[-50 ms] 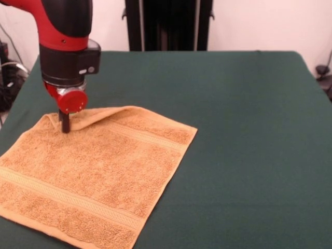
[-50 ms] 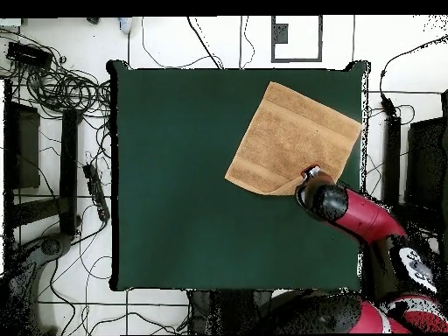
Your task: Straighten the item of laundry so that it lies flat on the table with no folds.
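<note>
My pincer (image 1: 64, 126) presses the orange-tan terry-cloth towel's (image 1: 98, 171) folded far corner. I can't tell its grip. The towel lies on the dark green cloth-covered table (image 1: 244, 129).

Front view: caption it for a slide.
Sawyer's gripper presses on the towel's folded far corner on the green table.

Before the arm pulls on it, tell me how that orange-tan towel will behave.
The terry towel is probably floppy: its corner by the gripper is already folded over on itself. It looks light, so a tug would likely drag the whole cloth over the smooth green table rather than stretch it. The fold might roll further instead of opening.
</note>
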{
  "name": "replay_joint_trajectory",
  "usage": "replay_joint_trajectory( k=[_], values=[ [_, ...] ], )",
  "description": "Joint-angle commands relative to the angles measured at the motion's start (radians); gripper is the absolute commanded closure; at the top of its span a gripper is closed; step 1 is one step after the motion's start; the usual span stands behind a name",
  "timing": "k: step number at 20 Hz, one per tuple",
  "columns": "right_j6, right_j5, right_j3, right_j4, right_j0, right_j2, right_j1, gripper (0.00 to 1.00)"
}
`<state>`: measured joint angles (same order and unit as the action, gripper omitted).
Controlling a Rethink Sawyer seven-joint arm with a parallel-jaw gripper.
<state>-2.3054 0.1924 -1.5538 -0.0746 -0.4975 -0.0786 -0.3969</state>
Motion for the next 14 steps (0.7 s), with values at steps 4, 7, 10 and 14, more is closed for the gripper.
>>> replay_joint_trajectory(
  k=[4,7,10,14],
  values=[
    [-0.05,0.141,-0.205,-0.016,0.06,-0.019,-0.263,1.0],
    [-0.034,0.164,-0.229,-0.007,0.033,0.0,-0.297,1.0],
    [-0.016,0.152,-0.23,-0.015,0.005,0.027,-0.292,1.0],
    [-0.01,0.1,-0.245,-0.031,-0.021,0.06,-0.282,1.0]
  ],
)
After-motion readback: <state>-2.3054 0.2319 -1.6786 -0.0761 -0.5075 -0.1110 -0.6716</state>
